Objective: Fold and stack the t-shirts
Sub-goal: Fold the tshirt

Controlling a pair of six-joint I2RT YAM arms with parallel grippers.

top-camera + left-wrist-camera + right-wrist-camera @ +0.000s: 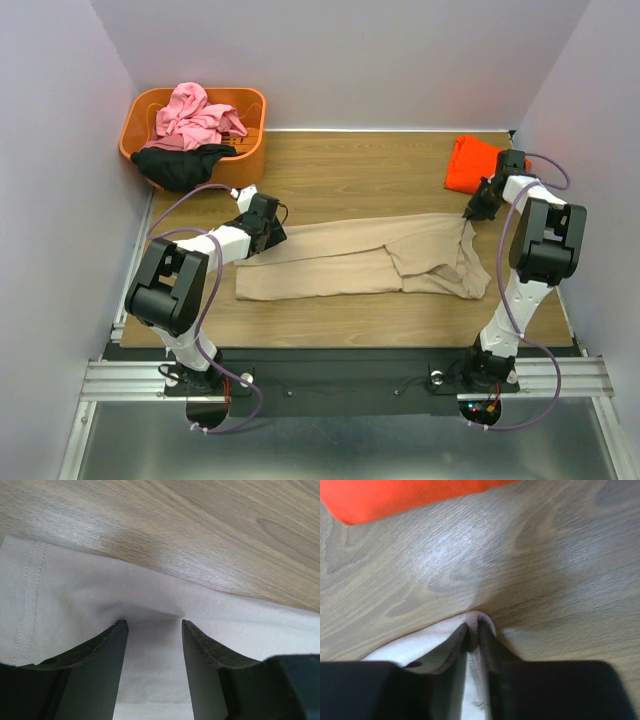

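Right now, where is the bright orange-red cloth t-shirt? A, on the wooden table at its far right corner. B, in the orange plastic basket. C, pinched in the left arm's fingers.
A: the orange-red t-shirt lies on the wooden table near its far right corner, apart from the orange basket.

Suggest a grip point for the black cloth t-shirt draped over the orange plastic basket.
Pinch the bunched fold of the black cloth t-shirt that hangs outside the near rim of the orange plastic basket. Come from above on the near side: that part lies clear of the pink cloth shirt and the rim, so the pinch likely takes one garment only.
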